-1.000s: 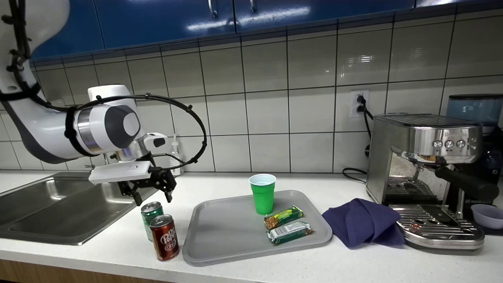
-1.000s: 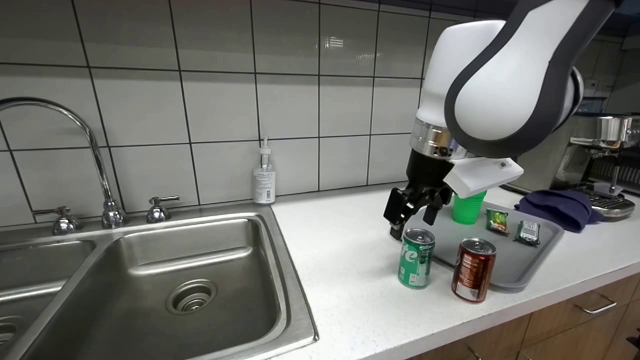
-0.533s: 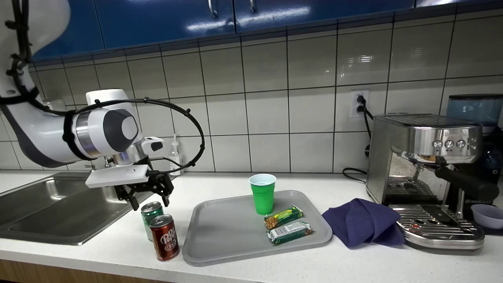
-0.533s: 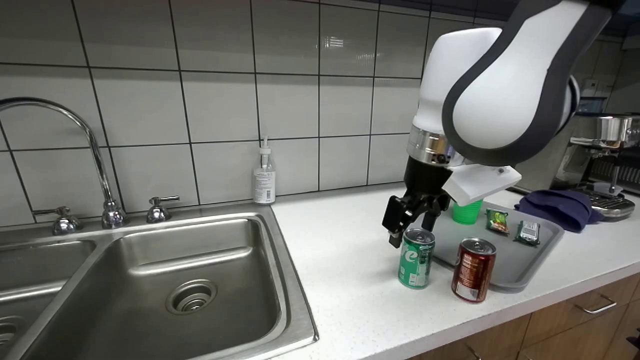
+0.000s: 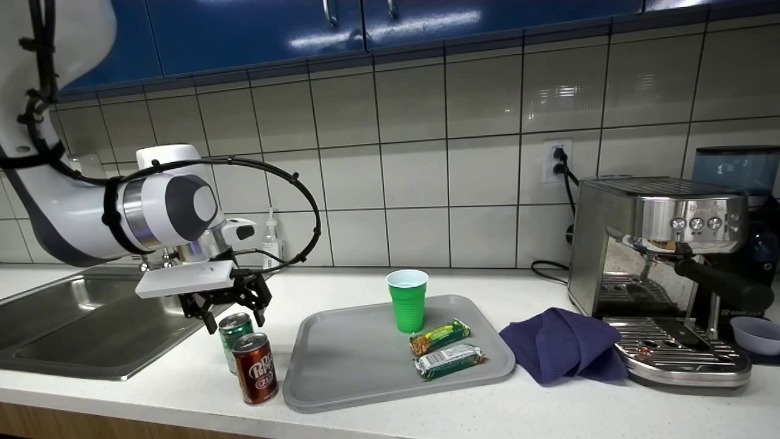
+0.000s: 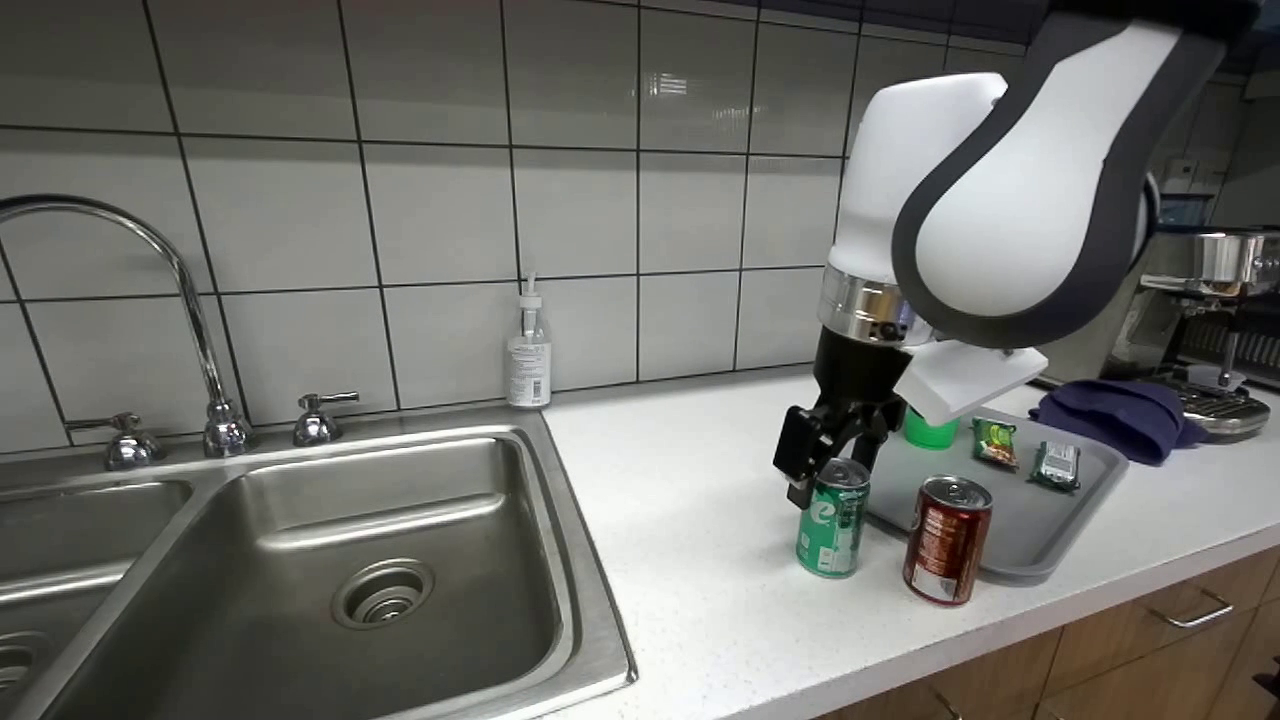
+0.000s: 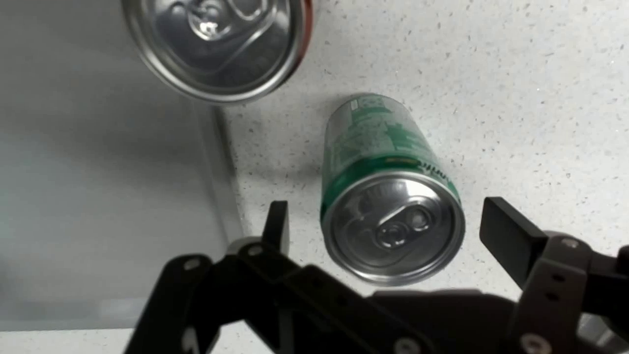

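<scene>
While straddling green can (image 7: 390, 196), holds nothing, with tool (image 7: 385, 214) spread wide.
Looks aligned, not yet gripping; near red can (image 6: 948, 540).

Grey tray (image 5: 347, 353): flat on the surface (image 6: 690, 560). On tray: green cup (image 5: 407, 305), upright; two wrapped bars (image 5: 450, 361), side by side. Past one end of tray: purple cloth (image 5: 560, 347), crumpled, just beside; espresso machine (image 5: 658, 207), farther off. Past tray's other end: red can (image 5: 256, 372), upright, just beside; sink (image 6: 270, 600), well apart.
</scene>
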Robot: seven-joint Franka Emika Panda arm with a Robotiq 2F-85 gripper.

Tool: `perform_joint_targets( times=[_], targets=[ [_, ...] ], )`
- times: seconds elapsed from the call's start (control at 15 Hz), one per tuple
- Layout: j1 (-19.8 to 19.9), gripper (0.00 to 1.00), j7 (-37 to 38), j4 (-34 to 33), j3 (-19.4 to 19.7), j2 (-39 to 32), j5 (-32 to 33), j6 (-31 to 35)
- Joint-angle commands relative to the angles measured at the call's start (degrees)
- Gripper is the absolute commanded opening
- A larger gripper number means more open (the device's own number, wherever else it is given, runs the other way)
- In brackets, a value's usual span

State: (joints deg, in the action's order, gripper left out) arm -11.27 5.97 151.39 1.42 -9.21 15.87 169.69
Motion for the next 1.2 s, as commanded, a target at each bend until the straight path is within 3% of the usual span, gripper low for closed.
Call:
perform_joint_targets(
  times=[0.0, 0.07, 0.13, 0.27, 0.53, 1.13],
  targets=[
    [-0.94, 1.0, 1.57, 0.33, 1.08, 0.25, 2.09, 0.24],
    [-0.98, 0.99, 1.6, 0.4, 1.11, 0.29, 2.24, 0.23],
    [-1.05, 0.74, 1.71, 0.45, 1.15, 0.33, 2.37, 0.17],
    [-1.22, 0.69, 1.89, 0.53, 1.34, 0.37, 2.92, 0.15],
    [-1.75, 0.39, 2.8, 0.52, 2.09, 0.47, 4.72, 0.13],
    [-1.43, 0.39, 2.23, 0.33, 2.24, 2.87, 3.59, -0.36]
  ],
)
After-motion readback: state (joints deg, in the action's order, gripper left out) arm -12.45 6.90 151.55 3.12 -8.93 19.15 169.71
